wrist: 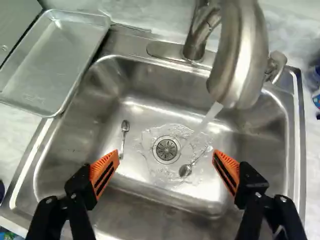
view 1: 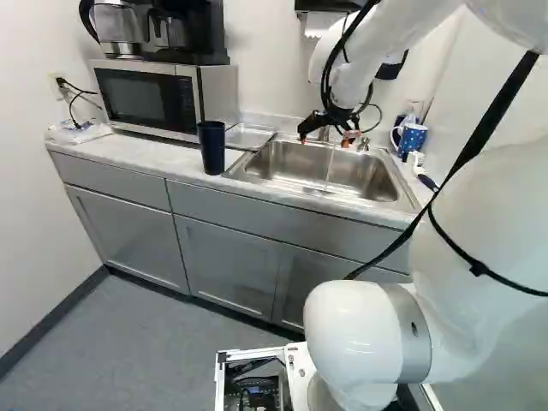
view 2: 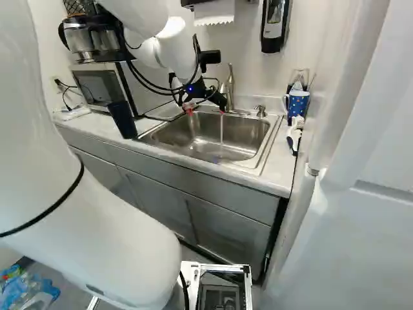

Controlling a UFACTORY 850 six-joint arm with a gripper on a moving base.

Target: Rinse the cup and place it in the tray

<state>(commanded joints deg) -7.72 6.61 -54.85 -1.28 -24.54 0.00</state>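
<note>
My gripper (view 1: pixel 326 137) hangs over the sink in the left base view. In the wrist view the gripper (wrist: pixel 165 170) is open, its orange-padded fingers wide apart, with only the sink bottom visible below and between them. A tall dark blue cup (view 1: pixel 211 147) stands on the counter at the sink's near left corner, apart from the gripper. The metal tray (wrist: pixel 52 60) lies beside the sink, between it and the microwave. Water runs from the faucet (wrist: pixel 237 55) into the steel sink (wrist: pixel 150 107).
Two spoons (wrist: pixel 185 170) lie in the sink near the drain (wrist: pixel 166 149). A polka-dot mug (view 2: pixel 297 104) and a white brush (view 2: pixel 294 132) are on the counter right of the sink. The microwave (view 1: pixel 145 98), with coffee makers on top, stands left; a soap dispenser (view 2: pixel 274 26) hangs on the wall.
</note>
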